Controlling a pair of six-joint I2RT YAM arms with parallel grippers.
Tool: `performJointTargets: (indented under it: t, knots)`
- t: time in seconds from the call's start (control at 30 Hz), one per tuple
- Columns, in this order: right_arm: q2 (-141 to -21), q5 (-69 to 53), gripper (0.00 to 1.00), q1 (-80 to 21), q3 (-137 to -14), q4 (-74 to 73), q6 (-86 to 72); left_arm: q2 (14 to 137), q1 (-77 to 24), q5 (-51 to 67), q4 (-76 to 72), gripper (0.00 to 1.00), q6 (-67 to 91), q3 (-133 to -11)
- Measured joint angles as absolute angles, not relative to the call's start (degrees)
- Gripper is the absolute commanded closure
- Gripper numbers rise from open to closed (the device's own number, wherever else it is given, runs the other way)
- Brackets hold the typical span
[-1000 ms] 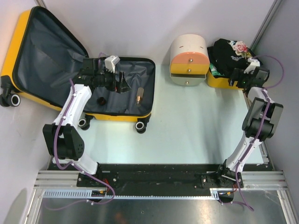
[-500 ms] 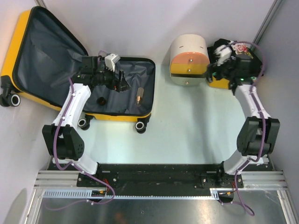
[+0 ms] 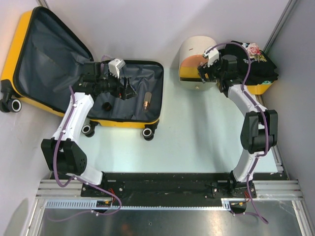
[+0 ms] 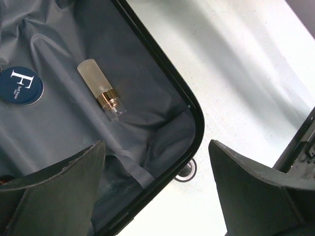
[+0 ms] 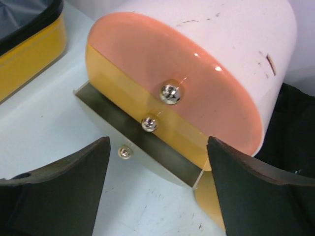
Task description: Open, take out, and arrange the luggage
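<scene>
**Inspector:** Yellow luggage [image 3: 123,124] lies open on the tabletop [image 3: 197,128] with its lid thrown back. The lined base is directly beneath the left end effector [image 4: 155,147], whose fingers stand wide with nothing between them.

**Reviewer:** Contents?

**Inspector:** A frosted bottle [image 4: 101,91] lies just ahead of those fingers, and a round dark-blue tin [image 4: 19,86] lies further off to their left. Both are inside the case, as is a small dark-red round thing.

**Reviewer:** What has changed?

**Inspector:** The right end effector [image 5: 157,142] was over the yellow bin [image 3: 256,88] a second ago. It has swung away and now faces the drawer cabinet [image 5: 197,73], with the knobs straight ahead. The lowest drawer appears to stand slightly out. The fingers are wide and empty. The left arm has hardly shifted.

**Reviewer:** Meaning for the task?

**Inspector:** Opening is done. In my judgement the right arm has finished at the bin and is turning to the cabinet. The left is lined up on the bottle. At least three items are still to come out.
</scene>
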State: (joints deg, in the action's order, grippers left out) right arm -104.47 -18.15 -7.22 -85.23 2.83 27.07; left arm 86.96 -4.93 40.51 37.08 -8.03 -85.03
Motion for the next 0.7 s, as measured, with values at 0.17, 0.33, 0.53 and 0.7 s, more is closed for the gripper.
performJointTargets:
  t: [0.17,0.33,0.53,0.7]
  knots:
    - [-106.41,-20.49,0.23,-5.85,-87.90,-0.27,25.89,86.85,-4.93,40.23,37.06,0.11,-8.08,-85.03]
    - [-106.85,-26.02,0.19,-4.71,-87.90,-6.07,30.92,86.85,-4.93,40.23,37.06,0.11,-8.12,-85.03]
    - [-110.69,-25.85,0.17,-5.48,-87.88,-6.94,38.48,86.85,-4.93,40.25,37.06,0.11,-8.19,-84.90]
    - [-115.24,-22.06,0.16,-7.77,-87.53,-4.78,44.36,86.87,-4.93,40.25,37.08,0.11,-8.25,-84.68]
